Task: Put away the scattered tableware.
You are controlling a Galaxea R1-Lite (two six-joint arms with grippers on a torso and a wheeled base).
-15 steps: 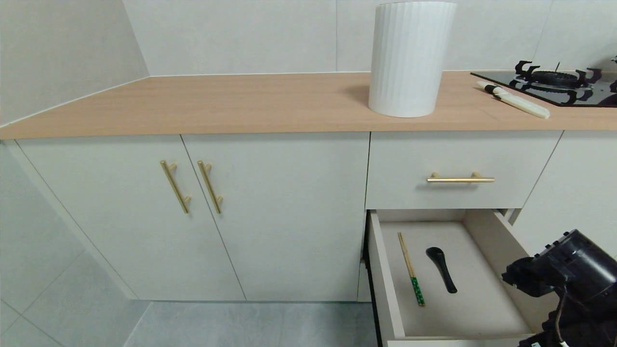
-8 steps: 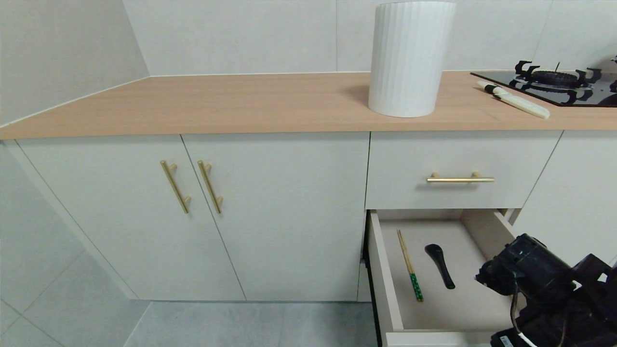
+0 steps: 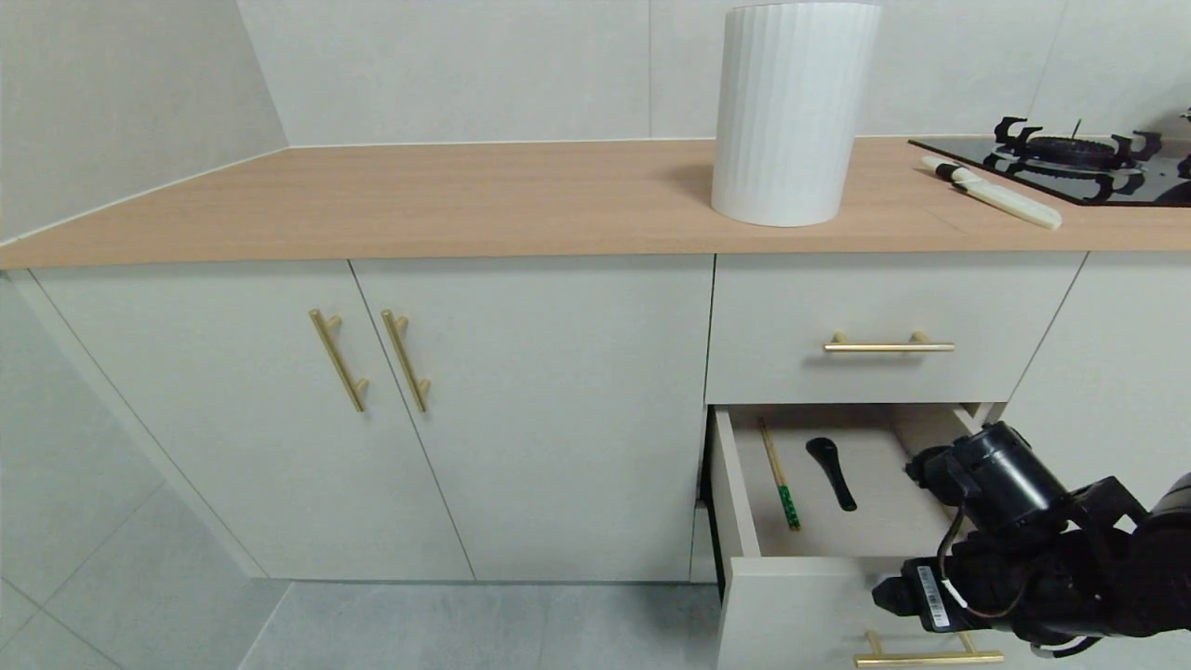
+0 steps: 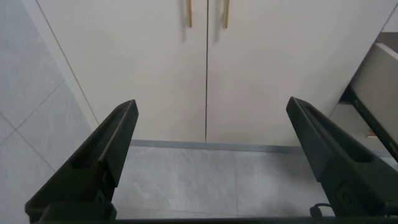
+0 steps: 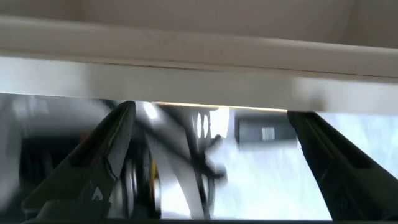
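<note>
Looking down at the lower drawer (image 3: pixel 800 609), we see it partly pulled out, with the chopsticks (image 3: pixel 780 476) and black spoon (image 3: pixel 831 470) lying side by side inside (not touching). Our right gripper (image 5: pixel 208 118) sits right at the drawer front, fingers spread and gripping nothing. Our left gripper (image 4: pixel 211 109) is spread wide too, empty, facing the cupboard doors (image 4: pixel 205 62). A knife (image 3: pixel 996 194) lies on the counter (image 3: pixel 465 200) by the stove (image 3: pixel 1061 172).

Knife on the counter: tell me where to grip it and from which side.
Probably best: take the knife mid-length on its long cream part, coming from above and straddling its width. It lies flat and slanted on the counter, close beside the stove.
</note>
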